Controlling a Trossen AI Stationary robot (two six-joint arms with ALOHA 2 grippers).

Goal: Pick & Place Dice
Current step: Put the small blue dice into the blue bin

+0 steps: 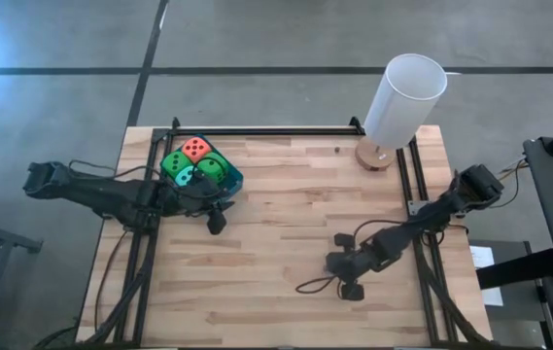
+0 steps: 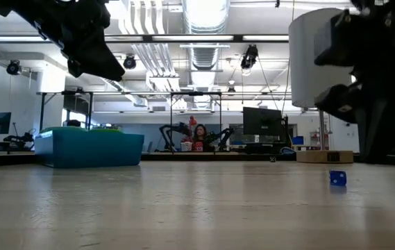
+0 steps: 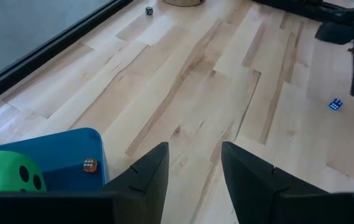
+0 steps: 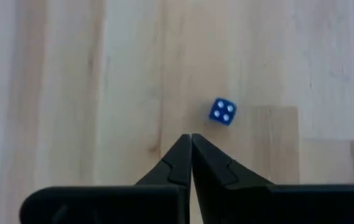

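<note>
Beside the blue tray [image 1: 234,179], the left gripper [image 1: 217,222] is hovering, jaws parted and empty — the right gripper [image 4: 191,138] is hanging pinched together by a small blue die [image 4: 223,111].

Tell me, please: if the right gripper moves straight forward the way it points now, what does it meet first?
Probably the small blue die. It lies on the table just ahead of the right gripper, slightly to one side, so the shut jaws might pass beside it.

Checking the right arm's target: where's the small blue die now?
The blue die lies bare on the table's right half, just beyond the shut right gripper's tips, untouched.
</note>
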